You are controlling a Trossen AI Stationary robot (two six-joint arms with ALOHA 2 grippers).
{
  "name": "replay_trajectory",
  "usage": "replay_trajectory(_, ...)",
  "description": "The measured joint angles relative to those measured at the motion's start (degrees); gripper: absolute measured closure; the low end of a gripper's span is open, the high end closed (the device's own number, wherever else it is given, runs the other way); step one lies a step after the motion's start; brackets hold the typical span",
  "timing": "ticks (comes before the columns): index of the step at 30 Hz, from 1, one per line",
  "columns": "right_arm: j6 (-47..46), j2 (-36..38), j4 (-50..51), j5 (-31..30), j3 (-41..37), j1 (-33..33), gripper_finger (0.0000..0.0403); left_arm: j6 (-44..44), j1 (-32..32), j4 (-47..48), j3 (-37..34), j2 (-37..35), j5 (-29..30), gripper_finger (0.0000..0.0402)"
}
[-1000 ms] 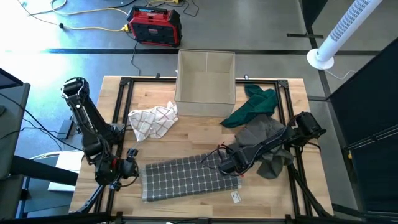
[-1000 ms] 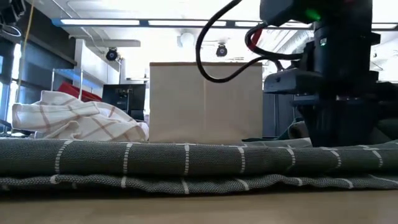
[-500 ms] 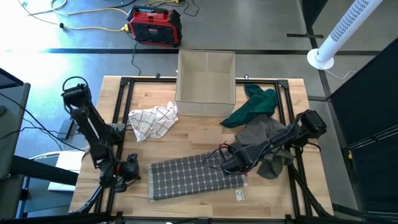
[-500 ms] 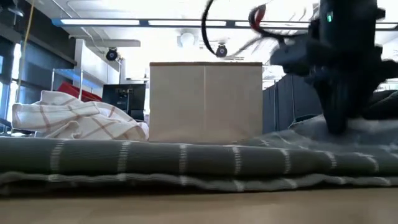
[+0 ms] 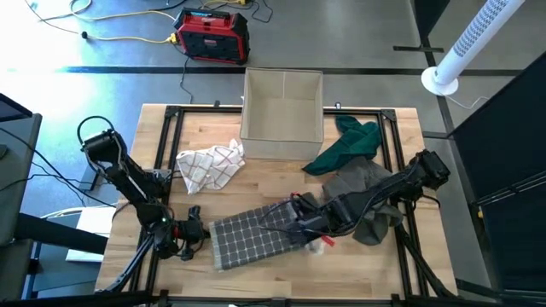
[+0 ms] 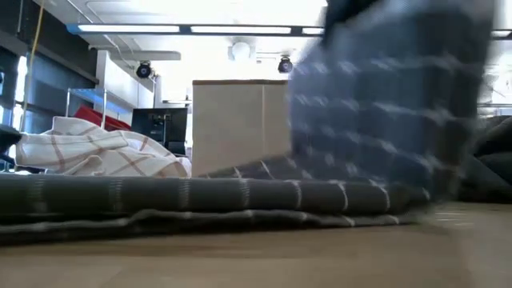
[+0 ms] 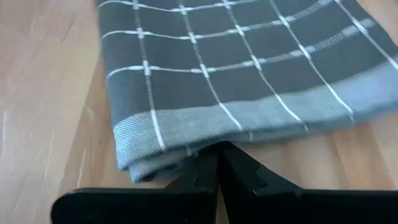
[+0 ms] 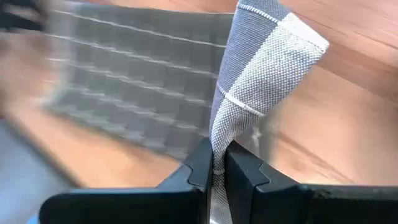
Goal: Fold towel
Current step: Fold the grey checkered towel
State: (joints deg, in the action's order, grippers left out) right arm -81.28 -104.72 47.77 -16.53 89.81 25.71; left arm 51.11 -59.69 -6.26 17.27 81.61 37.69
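The left gripper (image 5: pixel 194 230) sits low at the table's (image 5: pixel 256 269) front left, fingers pressed together on the near left edge of the grey checked towel (image 5: pixel 256 234); the left wrist view shows the fingers (image 7: pixel 214 165) meeting at the folded hem of the towel (image 7: pixel 236 74), a detail the high view cannot resolve. The towel lies near the table's front edge, toward the middle, its right end lifted off the wood. There the right gripper (image 5: pixel 309 223) is clamped on the raised corner: the right wrist view shows its fingers (image 8: pixel 214 163) pinching a twisted strip of the towel (image 8: pixel 249 81) that rises from them, with the flat checked part spread beyond. The low view adds what no other gives: the towel (image 6: pixel 384 104) hangs as a blurred sheet over the flat layer, covering the right side of the box (image 6: pixel 240 128) behind it.

Behind the left end lies a crumpled white cloth with red checks (image 5: pixel 209 164). The open beige box (image 5: pixel 282 115) stands at the back centre. Right of it are a green cloth (image 5: pixel 350 143) and a plain grey cloth (image 5: pixel 363 183), the right arm crossing over the latter.
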Motion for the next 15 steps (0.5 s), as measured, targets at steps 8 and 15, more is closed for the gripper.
replay_trajectory(8, 11.76, -8.96, -11.87, 2.11, 8.27, -2.48, 0.039, -6.68, 4.74, -2.95, -0.02, 0.94, -0.35, 0.0401)
replay_trajectory(15, 19.24, -19.36, -17.68, 8.86, 16.69, -6.44, 0.039, -10.1, 7.5, -4.73, -0.1, 0.97, -1.65, 0.0401)
